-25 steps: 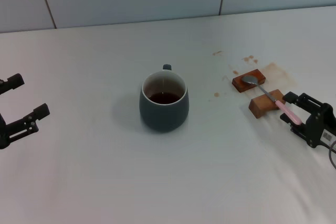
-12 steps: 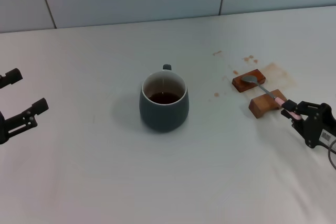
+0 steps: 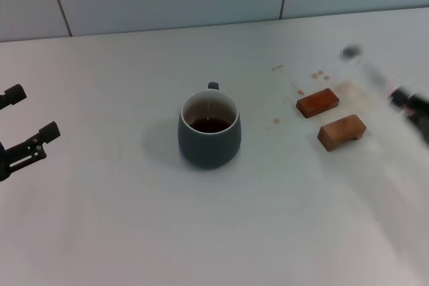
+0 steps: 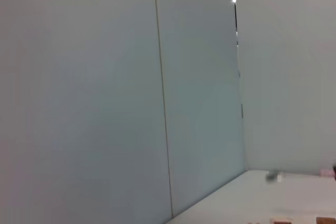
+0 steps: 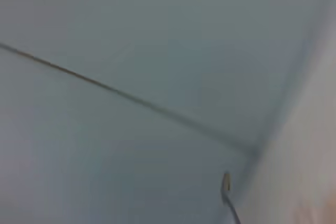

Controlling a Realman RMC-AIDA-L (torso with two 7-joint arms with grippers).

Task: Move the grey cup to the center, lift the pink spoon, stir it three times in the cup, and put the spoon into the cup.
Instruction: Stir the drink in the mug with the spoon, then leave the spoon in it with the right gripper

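The right gripper (image 3: 410, 106) is carrying the pink spoon (image 3: 369, 70) above the counter (image 3: 120, 232) at the right edge, clenched on the handle end — the metal bowl is pointing up and away, over the two wooden blocks (image 3: 342, 132). The grey cup (image 3: 209, 129) is sitting mid-counter, well apart to the gripper's left, brown liquid inside. Doing this step well likely means swinging across high, then lowering the bowl inside the rim. The left gripper (image 3: 27, 128) is hovering released at the left edge.

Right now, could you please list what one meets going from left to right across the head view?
Left gripper → grey cup → nearer-centre wooden block → second wooden block → pink spoon, lifted by the right gripper.
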